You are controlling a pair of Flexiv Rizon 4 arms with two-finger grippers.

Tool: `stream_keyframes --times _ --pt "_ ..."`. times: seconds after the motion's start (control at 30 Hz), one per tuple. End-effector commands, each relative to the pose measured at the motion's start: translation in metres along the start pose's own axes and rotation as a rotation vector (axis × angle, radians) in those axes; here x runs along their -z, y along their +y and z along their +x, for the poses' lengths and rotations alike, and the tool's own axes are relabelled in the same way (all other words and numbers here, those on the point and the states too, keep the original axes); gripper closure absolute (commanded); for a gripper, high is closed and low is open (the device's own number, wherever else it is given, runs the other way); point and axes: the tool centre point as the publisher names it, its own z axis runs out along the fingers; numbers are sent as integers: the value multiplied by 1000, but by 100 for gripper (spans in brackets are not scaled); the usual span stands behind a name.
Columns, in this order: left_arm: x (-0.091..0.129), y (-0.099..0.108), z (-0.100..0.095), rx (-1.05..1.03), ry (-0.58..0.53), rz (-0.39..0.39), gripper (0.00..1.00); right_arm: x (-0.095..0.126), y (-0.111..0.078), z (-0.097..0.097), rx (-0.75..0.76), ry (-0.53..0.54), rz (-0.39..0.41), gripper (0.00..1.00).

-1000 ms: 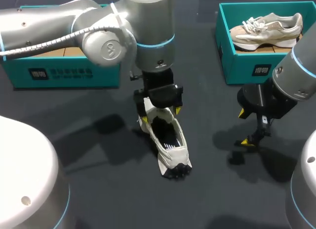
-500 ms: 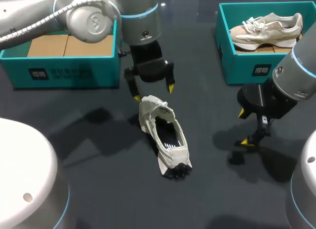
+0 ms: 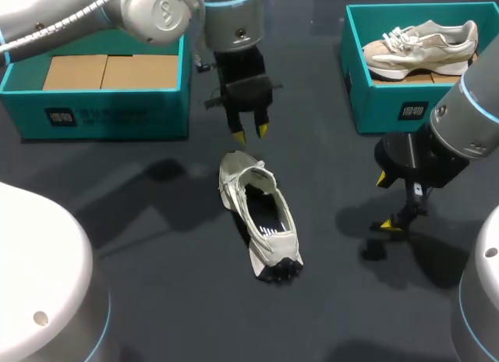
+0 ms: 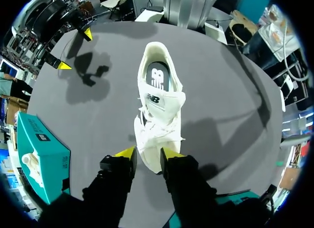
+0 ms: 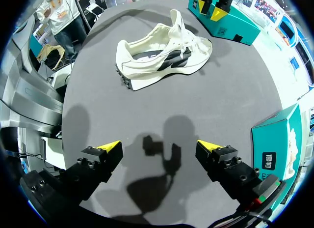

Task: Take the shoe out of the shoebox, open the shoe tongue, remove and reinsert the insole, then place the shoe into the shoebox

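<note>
A white shoe point(image 3: 260, 215) with a black heel sole lies on the dark table, its tongue point(image 4: 158, 101) pulled up and its dark insole point(image 4: 157, 78) showing in the opening. My left gripper point(image 3: 250, 133) hangs above the table just beyond the shoe's toe, with its yellow tips a narrow gap apart and nothing held. From the left wrist, the toe point(image 4: 149, 156) lies below the gripper point(image 4: 147, 153). My right gripper point(image 3: 385, 202) stands wide open to the right of the shoe point(image 5: 162, 53), over bare table, empty point(image 5: 159, 147).
A teal shoebox point(image 3: 101, 116) with cardboard inside stands at the back left. Another teal box point(image 3: 390, 104) at the back right holds a beige shoe point(image 3: 421, 44). Dark table surface lies around the white shoe.
My left gripper lifted off the shoe's toe end and drew back toward the far side, and its fingers have narrowed. The shoe stays on the table. The right arm has not moved.
</note>
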Motion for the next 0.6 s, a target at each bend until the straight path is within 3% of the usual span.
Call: stream_keyframes --times 0.03,0.4,0.6 --pt "-8 -7 0 -9 9 10 73 -1 0 1 -1 -2 3 0" --pt "-37 -41 10 -56 48 70 74 -1 0 1 -1 -2 3 0" --pt "-62 -62 18 -90 61 114 87 -1 0 1 -1 -2 3 0"
